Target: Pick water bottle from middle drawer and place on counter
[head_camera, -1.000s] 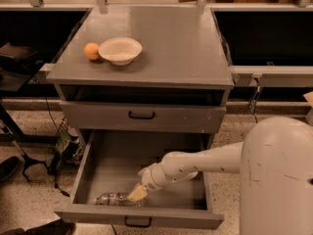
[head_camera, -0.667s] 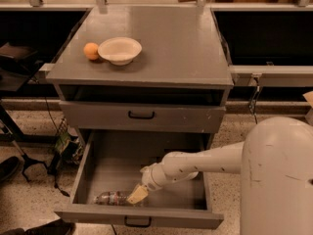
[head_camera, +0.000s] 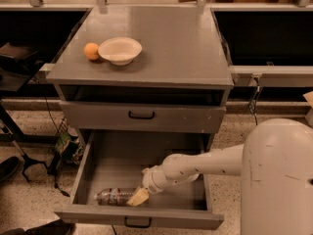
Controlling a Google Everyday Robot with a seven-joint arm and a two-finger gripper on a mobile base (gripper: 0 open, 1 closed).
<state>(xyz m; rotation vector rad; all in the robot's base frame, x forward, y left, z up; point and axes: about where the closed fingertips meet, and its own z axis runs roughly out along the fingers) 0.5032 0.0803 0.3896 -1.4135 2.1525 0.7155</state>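
Note:
The water bottle [head_camera: 111,196] lies on its side on the floor of the open middle drawer [head_camera: 117,165], near the front wall at the left. My gripper [head_camera: 137,198] reaches down into the drawer from the right, and its tan fingertips touch the bottle's right end. The white arm runs from the robot body at the lower right. The gray counter [head_camera: 166,43] is the flat top of the cabinet above.
A white bowl [head_camera: 120,50] and an orange [head_camera: 91,51] sit on the counter's left side. The closed top drawer [head_camera: 142,115] is above the open one. Black table legs and cables [head_camera: 29,151] stand on the floor at left.

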